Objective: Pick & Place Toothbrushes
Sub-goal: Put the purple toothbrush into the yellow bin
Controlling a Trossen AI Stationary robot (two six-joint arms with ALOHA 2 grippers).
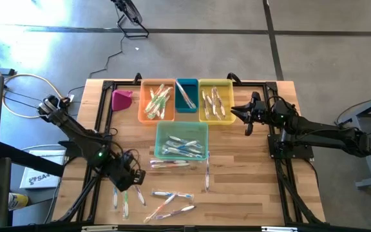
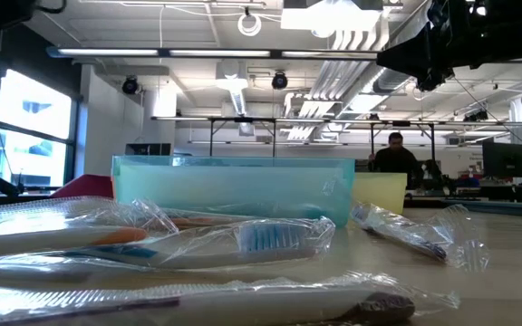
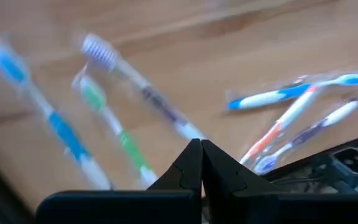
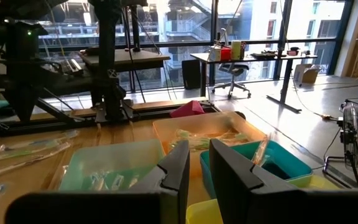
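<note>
From above, the left gripper is hanging low over the wooden slatted table at about seven o'clock, right beside the loose thin pale plastic toothbrushes lying in clear wrappers near the front edge. More brushes are lying just in front of the pale green rectangular plastic bin at centre. Behind it, toward twelve o'clock, the orange bin, the small teal bin and the yellow bin are standing in a row, each holding brushes. The right gripper is hovering at about two o'clock, just beside the yellow bin.

From table height, wrapped toothbrushes are filling the foreground, with the pale green bin behind them; a person is sitting far back in the room.

The left wrist view is showing the left gripper with its fingertips pressed together on nothing, and blue, green and purple brushes spread on the wood just beyond it.

The right wrist view is showing the right gripper with a narrow gap between its fingers and nothing caught in it, looking across the bins.

My read: the left arm is lining up a fresh pick. Next it needs to spread its fingers, drop astride one handle, and close without snagging a neighbouring wrapper.
</note>
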